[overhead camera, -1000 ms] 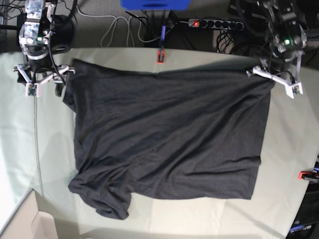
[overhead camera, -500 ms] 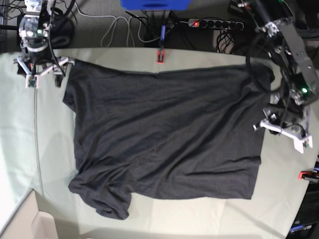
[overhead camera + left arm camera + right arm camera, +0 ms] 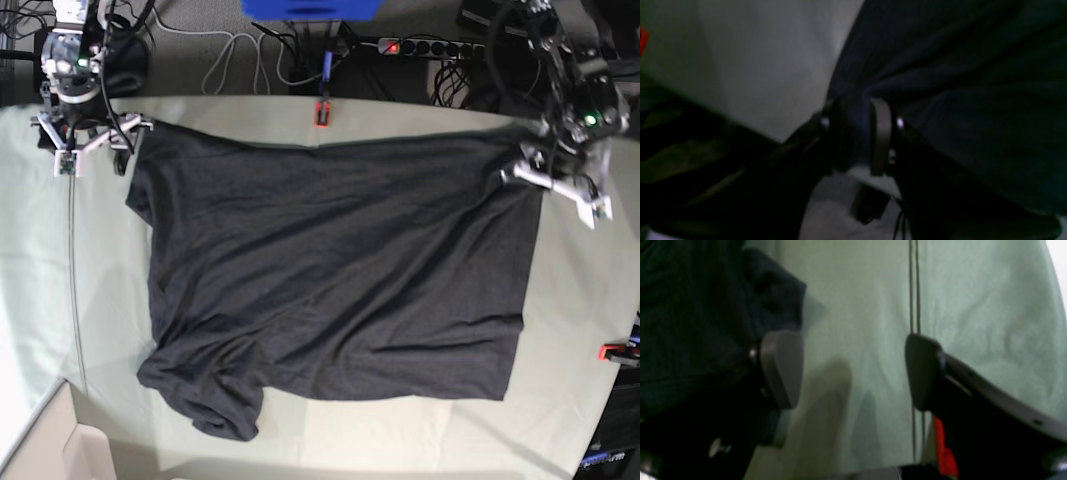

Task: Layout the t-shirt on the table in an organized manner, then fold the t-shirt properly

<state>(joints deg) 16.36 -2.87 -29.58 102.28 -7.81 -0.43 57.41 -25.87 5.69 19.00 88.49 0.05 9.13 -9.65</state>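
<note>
Blue box point(image 3: 311, 8) at top centre, cut by frame edge. Black power strip point(image 3: 428, 47) right of it on floor, red switch lit. White cable point(image 3: 240, 52) looped on grey floor, upper left of centre, dark cables tangled near strip. Red clamp point(image 3: 322, 112) at far tabletop edge, centre; second red clamp point(image 3: 616, 351) at right edge. Cardboard box point(image 3: 55, 445) in lower left corner, open flap visible. Dark equipment in lower right corner, unclear what
</note>
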